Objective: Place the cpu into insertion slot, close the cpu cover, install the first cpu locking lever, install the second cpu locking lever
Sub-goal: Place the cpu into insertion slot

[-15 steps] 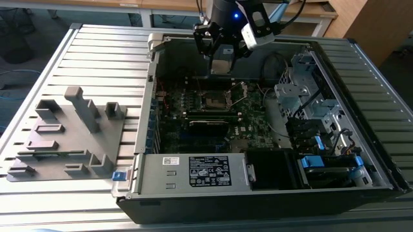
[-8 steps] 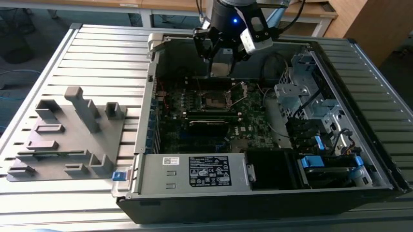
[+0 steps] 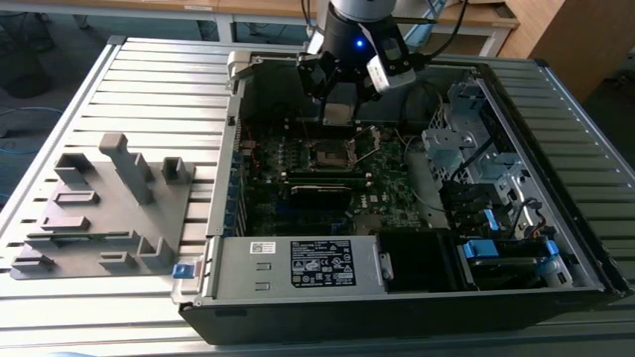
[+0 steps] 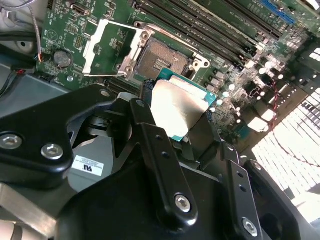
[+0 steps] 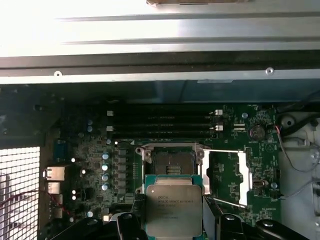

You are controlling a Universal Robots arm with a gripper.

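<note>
The task is at its first step, and none of the four steps is finished. The pincer (image 4: 176, 119) is clamped on the cpu (image 4: 177, 100), one finger (image 4: 145, 117) on each of two opposite edges, the dull metal top facing the wrist cameras.

In both wrist views the slot (image 4: 161, 57) is bare, its contact field uncovered. The cover (image 4: 94, 42) is swung open, standing off to one side of the slot and clear of the pincer's path. With the cover up, neither locking lever can be latched, so seating, closing and both levers are judged still to do.

The cpu hangs between the pincer's tips, above the board (image 5: 95, 165). In the first wrist view the slot (image 5: 173, 162) lies just beyond the cpu (image 5: 173, 207), near but apart. In the exterior view the pincer (image 3: 340, 104) hovers inside the case (image 3: 397, 312), with the slot (image 3: 328, 155) below it.
</note>
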